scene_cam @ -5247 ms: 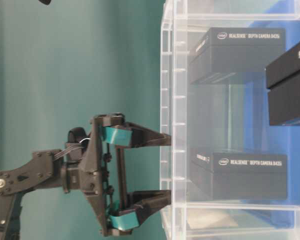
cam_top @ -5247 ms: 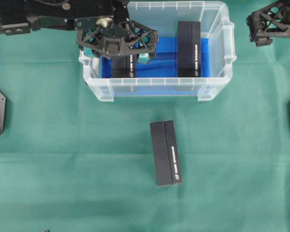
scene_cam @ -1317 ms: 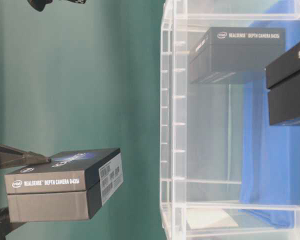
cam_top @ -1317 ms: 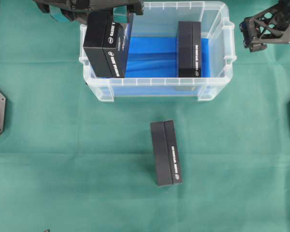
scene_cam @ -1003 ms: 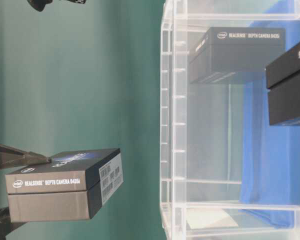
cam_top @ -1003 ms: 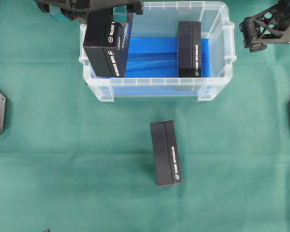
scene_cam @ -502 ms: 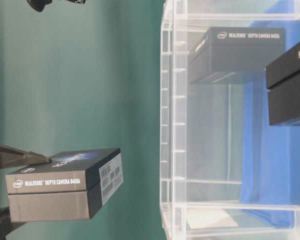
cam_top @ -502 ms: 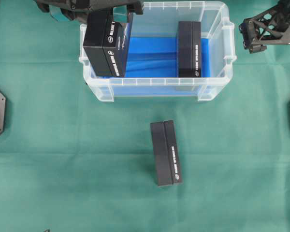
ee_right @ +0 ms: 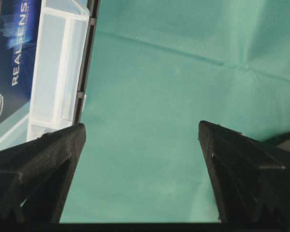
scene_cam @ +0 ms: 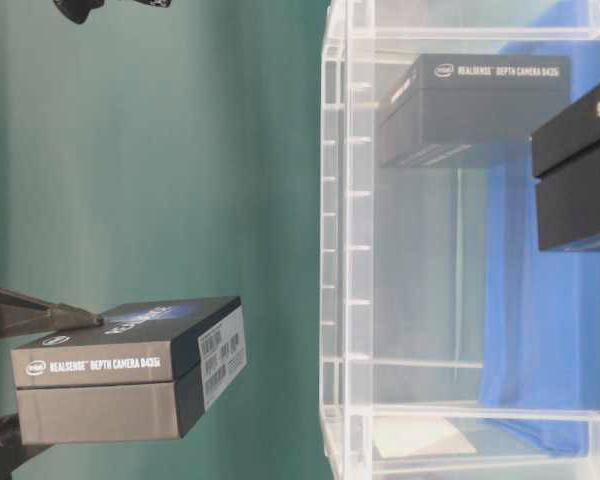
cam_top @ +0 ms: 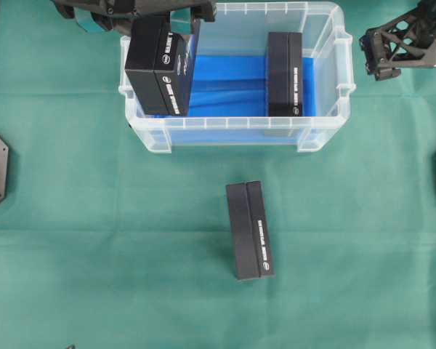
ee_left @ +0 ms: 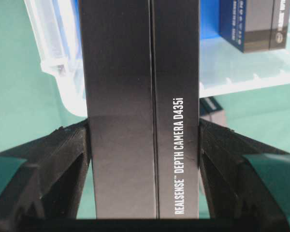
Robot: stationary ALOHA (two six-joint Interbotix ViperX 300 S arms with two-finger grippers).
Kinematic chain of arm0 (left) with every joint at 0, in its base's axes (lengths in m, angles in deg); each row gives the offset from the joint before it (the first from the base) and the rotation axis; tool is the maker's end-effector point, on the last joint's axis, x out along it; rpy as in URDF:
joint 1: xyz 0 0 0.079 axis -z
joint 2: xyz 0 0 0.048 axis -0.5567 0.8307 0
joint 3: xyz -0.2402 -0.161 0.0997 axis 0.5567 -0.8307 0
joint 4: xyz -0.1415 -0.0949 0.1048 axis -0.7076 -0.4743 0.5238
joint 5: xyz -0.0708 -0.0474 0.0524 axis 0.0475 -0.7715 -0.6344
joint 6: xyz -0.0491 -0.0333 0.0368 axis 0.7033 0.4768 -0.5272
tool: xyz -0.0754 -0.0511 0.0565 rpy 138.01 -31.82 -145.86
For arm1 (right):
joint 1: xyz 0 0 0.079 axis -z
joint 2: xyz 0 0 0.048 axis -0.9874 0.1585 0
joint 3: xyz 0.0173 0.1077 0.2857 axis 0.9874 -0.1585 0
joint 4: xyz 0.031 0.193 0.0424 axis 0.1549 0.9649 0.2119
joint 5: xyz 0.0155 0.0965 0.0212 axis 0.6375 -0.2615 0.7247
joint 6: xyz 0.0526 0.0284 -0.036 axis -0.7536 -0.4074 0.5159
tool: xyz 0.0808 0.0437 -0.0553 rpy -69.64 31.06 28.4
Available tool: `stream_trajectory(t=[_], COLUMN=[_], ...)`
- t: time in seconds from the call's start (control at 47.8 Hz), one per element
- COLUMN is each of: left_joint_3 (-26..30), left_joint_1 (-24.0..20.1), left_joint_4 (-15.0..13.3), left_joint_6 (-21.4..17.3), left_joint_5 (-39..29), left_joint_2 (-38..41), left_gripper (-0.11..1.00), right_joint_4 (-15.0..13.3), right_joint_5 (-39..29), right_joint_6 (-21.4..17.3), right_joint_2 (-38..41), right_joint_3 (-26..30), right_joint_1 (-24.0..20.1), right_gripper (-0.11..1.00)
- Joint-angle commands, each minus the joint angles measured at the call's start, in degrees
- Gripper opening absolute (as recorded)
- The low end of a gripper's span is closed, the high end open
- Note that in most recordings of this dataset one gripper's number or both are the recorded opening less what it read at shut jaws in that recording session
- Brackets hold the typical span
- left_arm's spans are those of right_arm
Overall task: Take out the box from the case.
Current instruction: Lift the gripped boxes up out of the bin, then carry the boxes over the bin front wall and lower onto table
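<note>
Above the left end of the case (cam_top: pixel 236 129), the held box (cam_top: pixel 160 67) hung clear of the blue lining, lifted higher than the rim, as the table-level view showed with open air between box and case wall. Its long axis ran away from the left gripper (ee_left: pixel 144 159), roughly front to back across the case's short side and slightly slanted in the overhead view. The left gripper was clamped on the near end of that box, one finger (ee_left: pixel 43 174) pressed flat against each long side face, with the printed side toward the right finger. The left arm reached in from the top edge of the overhead view, its wrist bent so the claw pointed steeply down.

A second box (cam_top: pixel 284 73) lay inside the case at the right end, parallel to the first. A third box (cam_top: pixel 249 230) rested on the green cloth (cam_top: pixel 94 240) in front of the case, well apart from it.

The right gripper (ee_right: pixel 142 181) hovered beyond the case's right handle, fingers spread wide and holding nothing. Setting the held box down would likely mean carrying it forward over the front wall toward the cloth, which the left arm alone was placed to do.
</note>
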Motion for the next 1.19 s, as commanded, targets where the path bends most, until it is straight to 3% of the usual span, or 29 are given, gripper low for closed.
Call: stream_trajectory(t=[0.0,0.439,0.669,1.171], left_joint_3=[1.5,1.5,0.6,-2.1], left_joint_1=[0.1,-0.2,2.2,18.4], left_joint_4=[0.4,0.5,0.5,1.6], left_joint_6=[0.1,0.1,1.1,17.4], left_joint_5=[0.1,0.1,0.1,0.3], left_joint_2=[-1.6,-1.7,-1.9,-2.6], left_gripper=[0.61,0.61,0.61,0.62], right_joint_4=[-0.3,-0.3,-0.3,-0.3], right_joint_5=[0.2,0.2,0.2,0.2], right_joint_6=[0.0,0.1,0.1,0.9], right_joint_2=[-0.9,-0.9,-0.9,-0.9], right_joint_3=[0.5,0.5,0.5,0.5], right_joint_1=[-0.1,-0.2,-0.2,-0.2], right_gripper=[0.92,0.92,0.92,0.92])
